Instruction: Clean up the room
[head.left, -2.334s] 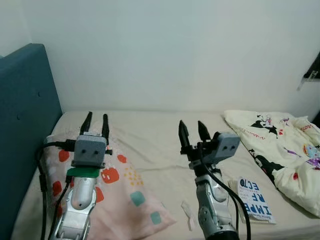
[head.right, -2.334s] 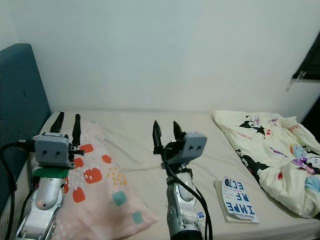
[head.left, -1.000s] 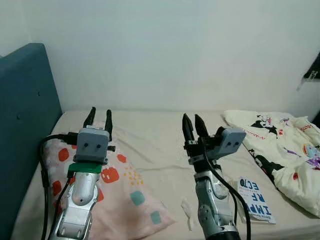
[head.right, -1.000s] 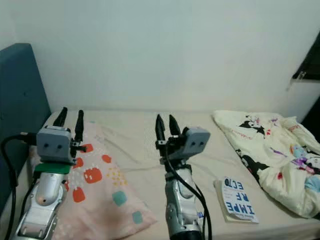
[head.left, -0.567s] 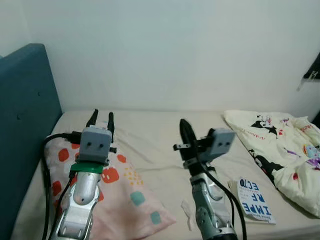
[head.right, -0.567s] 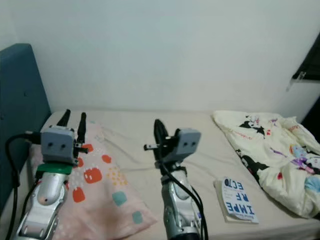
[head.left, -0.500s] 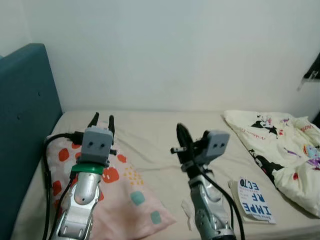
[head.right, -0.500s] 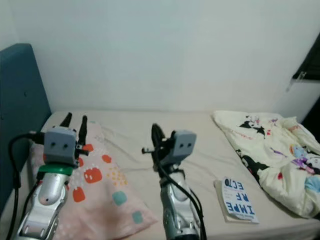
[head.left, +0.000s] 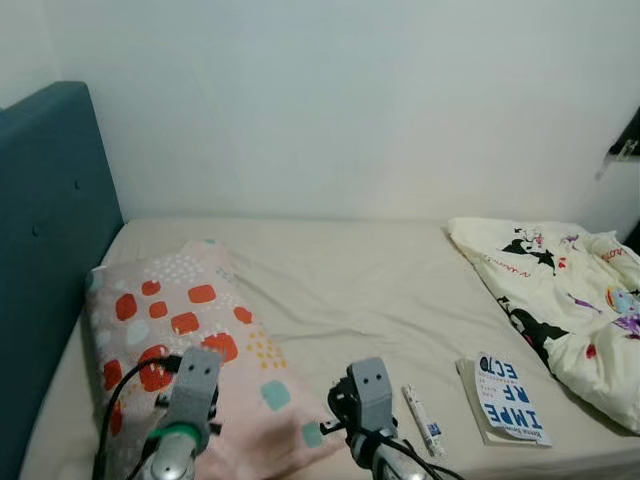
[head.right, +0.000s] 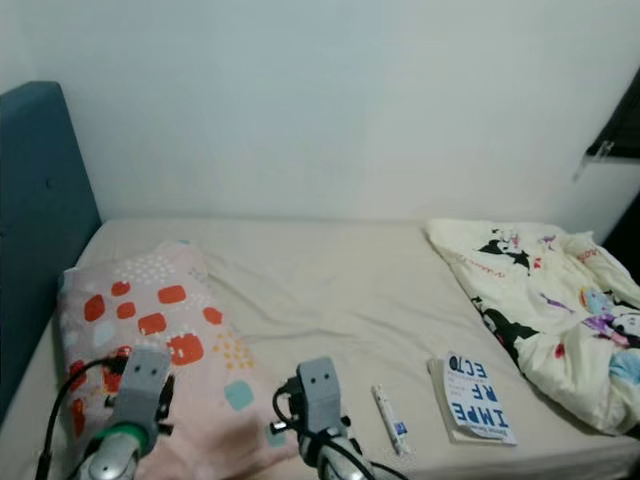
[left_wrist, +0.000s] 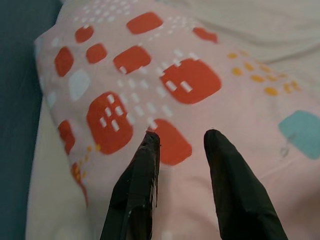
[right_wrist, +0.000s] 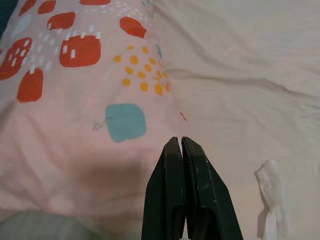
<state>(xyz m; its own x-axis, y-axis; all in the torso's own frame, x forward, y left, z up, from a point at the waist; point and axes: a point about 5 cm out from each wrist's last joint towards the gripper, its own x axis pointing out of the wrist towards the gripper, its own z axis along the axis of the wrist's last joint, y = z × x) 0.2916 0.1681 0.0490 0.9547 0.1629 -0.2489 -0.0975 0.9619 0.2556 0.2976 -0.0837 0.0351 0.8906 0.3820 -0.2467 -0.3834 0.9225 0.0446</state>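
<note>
Your right gripper (right_wrist: 181, 142), fingers pressed together and empty, hung nearest the white scrap (right_wrist: 269, 186) on the bed (head.left: 350, 270), while the left gripper (left_wrist: 182, 140) spread open over the pillow (head.left: 190, 330).

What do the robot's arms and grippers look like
Each gripper has two long, tapered black fingers: left gripper, right gripper. From the head camera, both wrists carry grey boxy camera housings, with black cables looping beside them; the left arm has a green ring.
</note>
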